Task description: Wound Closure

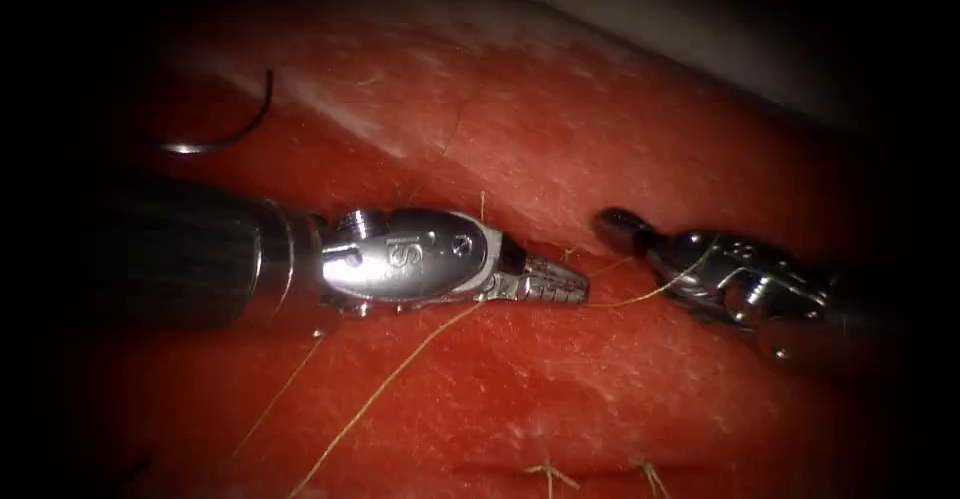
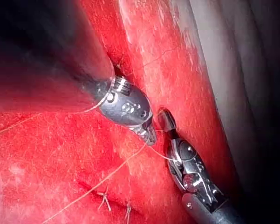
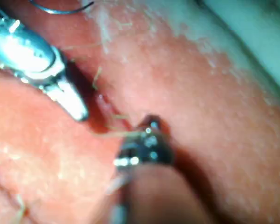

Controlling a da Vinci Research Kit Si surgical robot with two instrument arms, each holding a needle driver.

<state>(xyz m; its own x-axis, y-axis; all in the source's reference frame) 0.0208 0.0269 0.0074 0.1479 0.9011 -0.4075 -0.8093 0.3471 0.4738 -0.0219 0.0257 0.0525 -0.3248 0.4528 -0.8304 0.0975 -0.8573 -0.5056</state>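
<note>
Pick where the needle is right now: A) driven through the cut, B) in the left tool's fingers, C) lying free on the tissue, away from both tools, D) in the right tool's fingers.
C: the needle lies loose on the tissue, up and left of the left tool and far from the right tool; neither touches it.

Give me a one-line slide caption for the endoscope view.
Left tool holds thread beside right tool; needle lies free on tissue, upper left.
</note>
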